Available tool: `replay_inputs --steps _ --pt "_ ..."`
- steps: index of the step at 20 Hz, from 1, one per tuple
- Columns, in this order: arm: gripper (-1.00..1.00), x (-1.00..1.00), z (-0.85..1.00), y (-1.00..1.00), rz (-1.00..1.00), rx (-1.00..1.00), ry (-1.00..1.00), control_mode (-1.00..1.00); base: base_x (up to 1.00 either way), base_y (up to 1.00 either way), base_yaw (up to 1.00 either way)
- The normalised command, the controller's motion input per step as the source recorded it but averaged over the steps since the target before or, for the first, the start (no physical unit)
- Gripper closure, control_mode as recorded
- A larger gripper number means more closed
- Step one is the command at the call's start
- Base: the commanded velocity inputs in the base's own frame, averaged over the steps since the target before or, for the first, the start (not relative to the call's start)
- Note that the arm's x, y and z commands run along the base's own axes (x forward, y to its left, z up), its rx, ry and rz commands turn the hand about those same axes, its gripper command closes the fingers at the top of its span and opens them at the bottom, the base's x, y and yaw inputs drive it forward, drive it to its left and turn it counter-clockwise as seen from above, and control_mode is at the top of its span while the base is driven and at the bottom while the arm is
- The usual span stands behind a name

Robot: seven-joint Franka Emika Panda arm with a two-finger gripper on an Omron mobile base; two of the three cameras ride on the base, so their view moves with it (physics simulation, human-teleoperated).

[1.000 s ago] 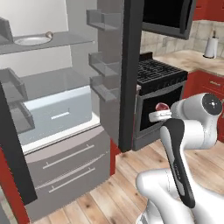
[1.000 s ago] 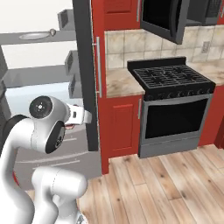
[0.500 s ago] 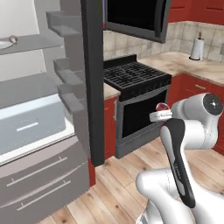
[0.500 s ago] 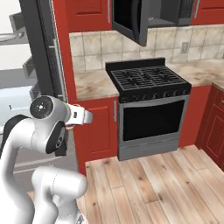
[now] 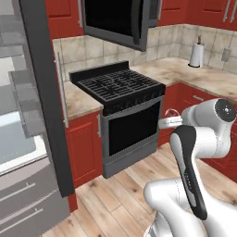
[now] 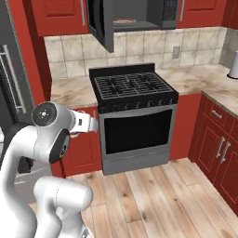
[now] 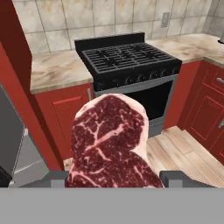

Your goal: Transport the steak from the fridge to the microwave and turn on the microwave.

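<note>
A black grated stove with oven (image 5: 122, 115) stands between red cabinets (image 5: 85, 148), under the wide black microwave (image 5: 121, 21), its door open. A white paper-towel roll (image 5: 196, 54) stands upright on the speckled stone surface (image 5: 194, 74). The fridge's dark-edged door (image 5: 44, 92) rises at left.

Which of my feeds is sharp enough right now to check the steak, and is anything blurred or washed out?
Hand view: the steak is close and sharp, marbling clear, hiding the stove's lower front. Left base view: evenly lit, no glare; the microwave door's window reads flat black, hiding the interior. Right base view: soft but readable; something reddish shows inside the microwave, too small to identify.
</note>
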Motion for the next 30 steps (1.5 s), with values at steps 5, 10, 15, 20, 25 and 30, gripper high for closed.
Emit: replay_inputs --steps 5,10,15,20,25,30 --pt "1.0 0.0 0.0 0.0 0.0 0.0 0.0 1.0 0.56 -0.55 0.02" --pt "1.0 0.0 0.0 0.0 0.0 0.0 0.0 1.0 0.61 -0.44 0.09" --pt "1.0 0.0 0.0 0.0 0.0 0.0 0.0 1.0 0.7 -0.3 0.15" --pt "1.0 0.0 0.0 0.0 0.0 0.0 0.0 1.0 0.73 -0.22 0.17" --pt "1.0 0.0 0.0 0.0 0.0 0.0 0.0 1.0 0.73 -0.25 0.17" --pt "1.0 0.0 0.0 0.0 0.0 0.0 0.0 1.0 0.67 -0.27 0.17"
